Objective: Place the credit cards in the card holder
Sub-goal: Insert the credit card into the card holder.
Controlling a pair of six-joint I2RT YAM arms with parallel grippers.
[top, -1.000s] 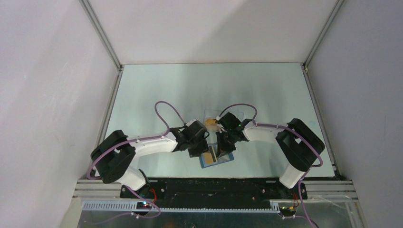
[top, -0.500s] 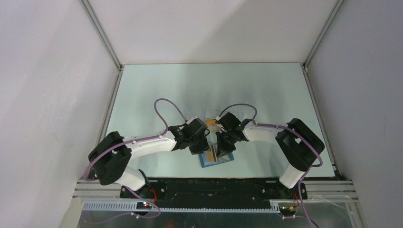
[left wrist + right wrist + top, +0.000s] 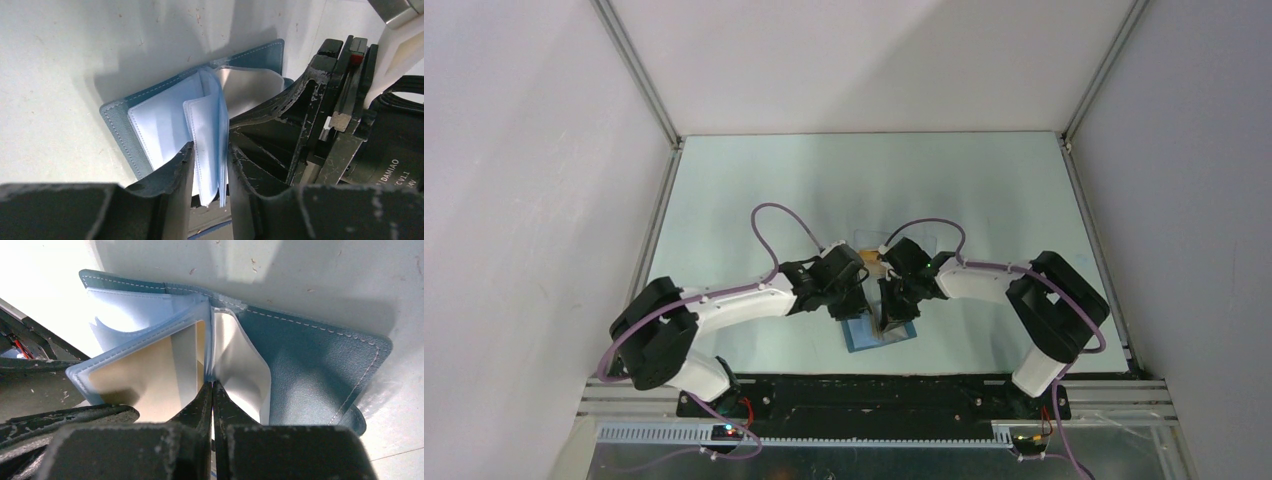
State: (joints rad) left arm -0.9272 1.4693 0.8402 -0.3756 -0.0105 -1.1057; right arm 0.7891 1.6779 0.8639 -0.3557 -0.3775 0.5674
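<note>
Stitching (image 3: 310,327) edges the grained blue card holder (image 3: 120,117), open flat on the scuffed table (image 3: 60,60), glossy pale sleeves (image 3: 212,130) fanned upright. Left gripper (image 3: 210,165) straddles them narrowly; whether it pinches, I cannot tell. Right gripper (image 3: 212,390) is clamped closed at their fold.
</note>
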